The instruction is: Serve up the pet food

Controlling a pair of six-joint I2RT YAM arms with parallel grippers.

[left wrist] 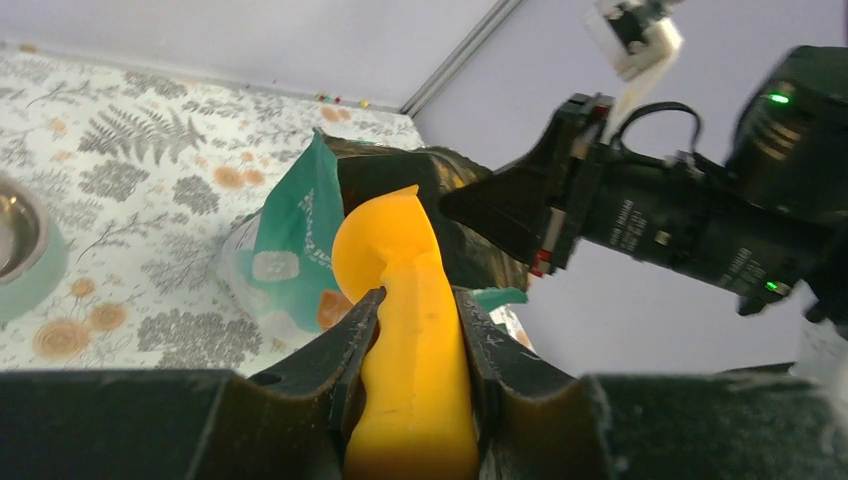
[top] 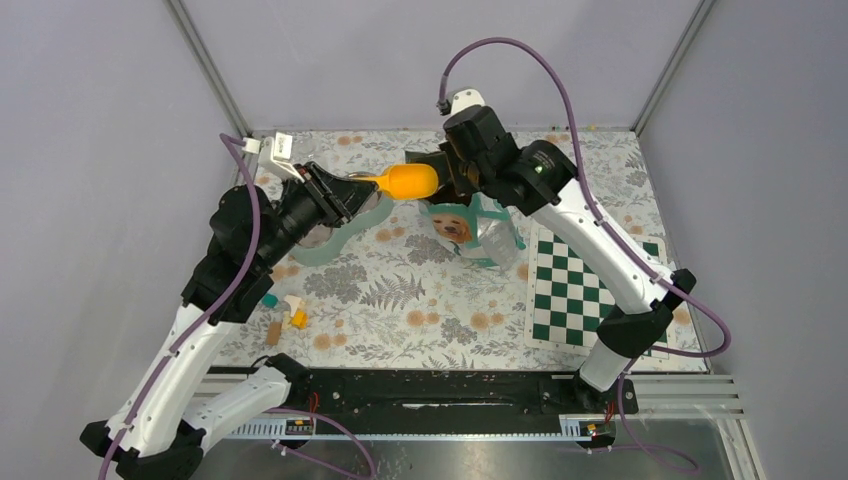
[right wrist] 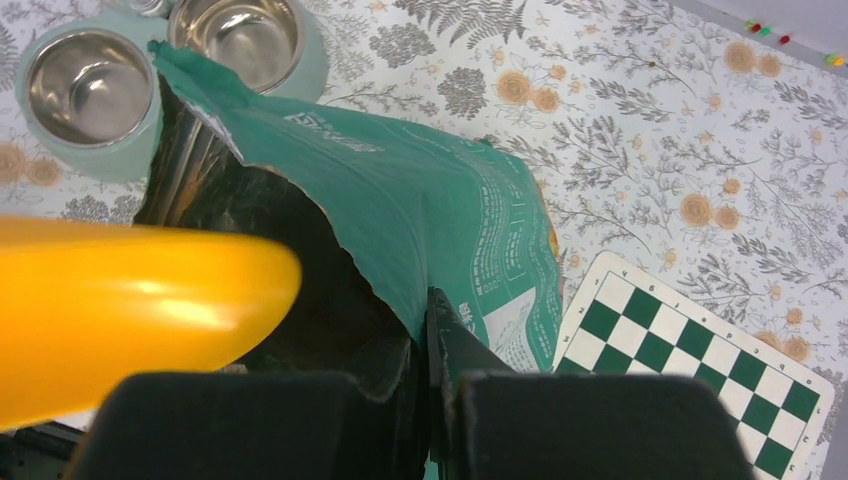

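Left arm [top: 238, 250] reaches forward and inward, left end effector [top: 362, 192] clamped on orange scoop [top: 408, 181] handle. Right arm [top: 598, 240] bends inward, right end effector [top: 447, 178] pinched closed on bag [right wrist: 430, 200] rim.

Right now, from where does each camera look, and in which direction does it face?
Top external: above and behind the bases, looking down on the table; both arms show.
Left wrist: behind the left hand, facing the orange scoop it grips; the right arm lies beyond.
Right wrist: looks down past the right hand, shut on the green bag, to the bowls.
Shared: both wrist views show scoop and bag.
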